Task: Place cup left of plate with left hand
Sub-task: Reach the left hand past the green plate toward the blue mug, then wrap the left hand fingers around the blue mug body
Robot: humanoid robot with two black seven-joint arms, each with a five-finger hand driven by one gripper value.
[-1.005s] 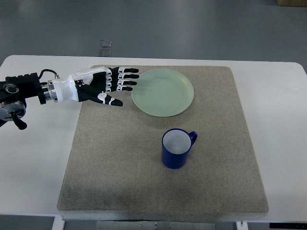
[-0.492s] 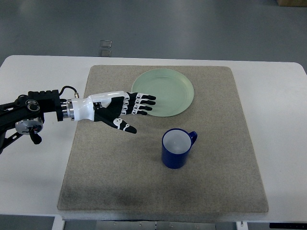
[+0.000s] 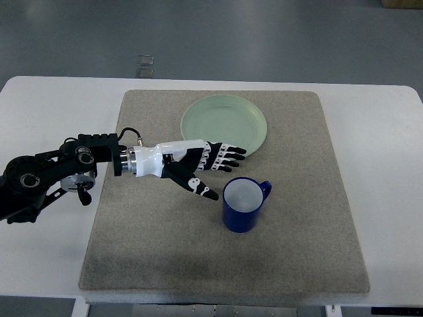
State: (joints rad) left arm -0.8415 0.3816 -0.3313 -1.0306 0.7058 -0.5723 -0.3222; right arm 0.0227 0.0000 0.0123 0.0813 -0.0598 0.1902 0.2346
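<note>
Fingers: the left hand's fingers (image 3: 228, 157) are spread straight, thumb splayed low, grasping nothing.
Hand: the left hand (image 3: 198, 166) reaches in from 9 o'clock, palm toward the cup, apparently shaped to wrap its near wall.
Cup: the blue cup (image 3: 243, 204) stands upright on the mat (image 3: 310, 251), at 6 o'clock of the plate (image 3: 225, 125); the thumb tip is just beside its rim, not touching.
Handle: points to 2 o'clock, away from the hand, so the body is free to grip.
Room: bare mat lies at 9 o'clock of the plate, short of the mat edge, likely space enough for the cup.
</note>
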